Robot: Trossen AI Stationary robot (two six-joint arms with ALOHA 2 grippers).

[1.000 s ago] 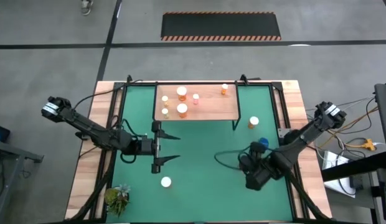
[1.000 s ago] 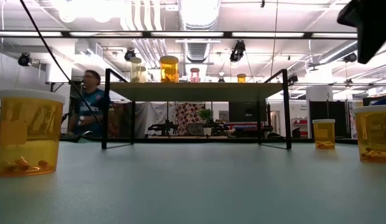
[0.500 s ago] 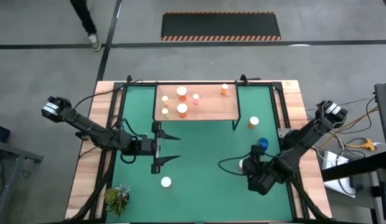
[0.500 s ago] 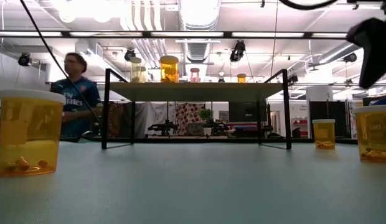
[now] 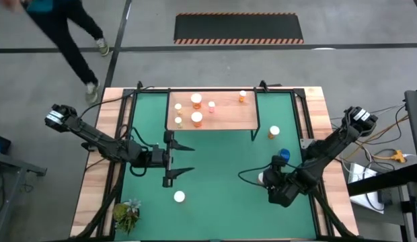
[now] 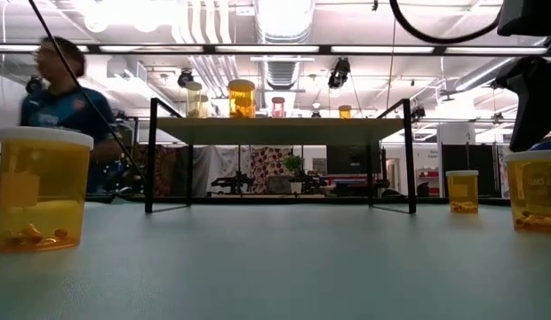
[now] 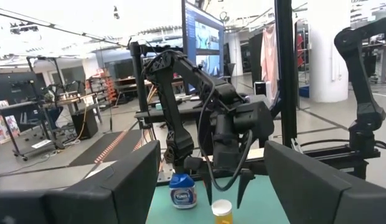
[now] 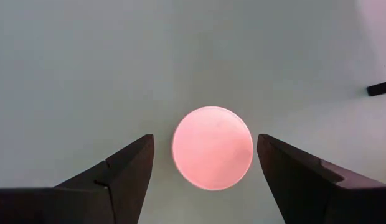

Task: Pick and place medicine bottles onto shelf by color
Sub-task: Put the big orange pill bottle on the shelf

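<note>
Right gripper (image 8: 205,165), lower right of the high view: it points down at a slant with its fingers spread wide, one on each side of a round white cap (image 8: 212,147) and touching neither. You are looking at the top of a small orange bottle (image 7: 221,211) standing upright on the green mat (image 5: 215,168); in the left wrist view it sits at the bottom centre, just beside the blue bottle (image 7: 182,190).

Handling, as a judgement: a thin-walled plastic cylinder, light, stiff and smooth. It should not break, but it may tip or slip if you pinch it off-centre. Take hold across the cap or just below its rim, with the fingers level and centred.

Left gripper (image 5: 181,160), centre left of the high view: fingers parted, holding nothing, waiting.

The shelf (image 5: 225,118), a flat light-wood board on thin black legs at upper centre, already carries several orange bottles. Translucent amber walls and loose pills show in the near bottle (image 6: 42,189) at the left of the low view.
</note>
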